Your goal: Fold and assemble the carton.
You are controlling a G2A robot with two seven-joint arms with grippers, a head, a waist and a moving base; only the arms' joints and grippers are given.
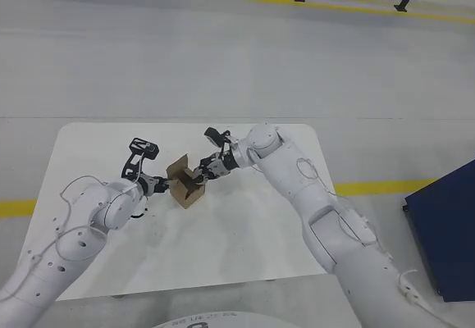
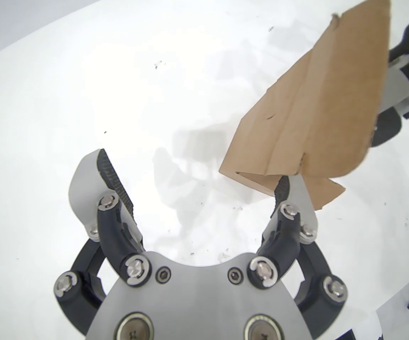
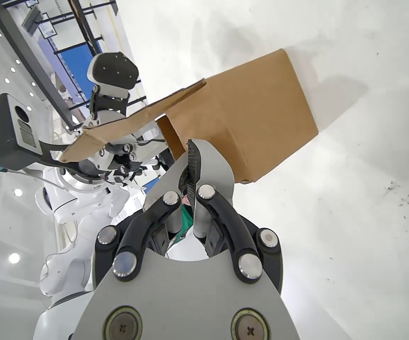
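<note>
A brown cardboard carton (image 1: 186, 185) stands in the middle of the white table (image 1: 253, 246), partly erected, with flaps sticking up and out. In the left wrist view my left gripper (image 2: 195, 171) is open beside the carton (image 2: 314, 107), and one fingertip (image 2: 289, 189) touches its lower corner. My right gripper (image 3: 189, 146) has its fingers closed together at the wall of the carton's (image 3: 254, 114) open end and appears to pinch it. From the top, the left gripper (image 1: 159, 185) and the right gripper (image 1: 203, 171) flank the carton.
The table's near half and right side (image 1: 245, 238) are bare. A dark blue block (image 1: 463, 221) stands on the floor off the table's right edge. A yellow floor line (image 1: 385, 187) runs past the table.
</note>
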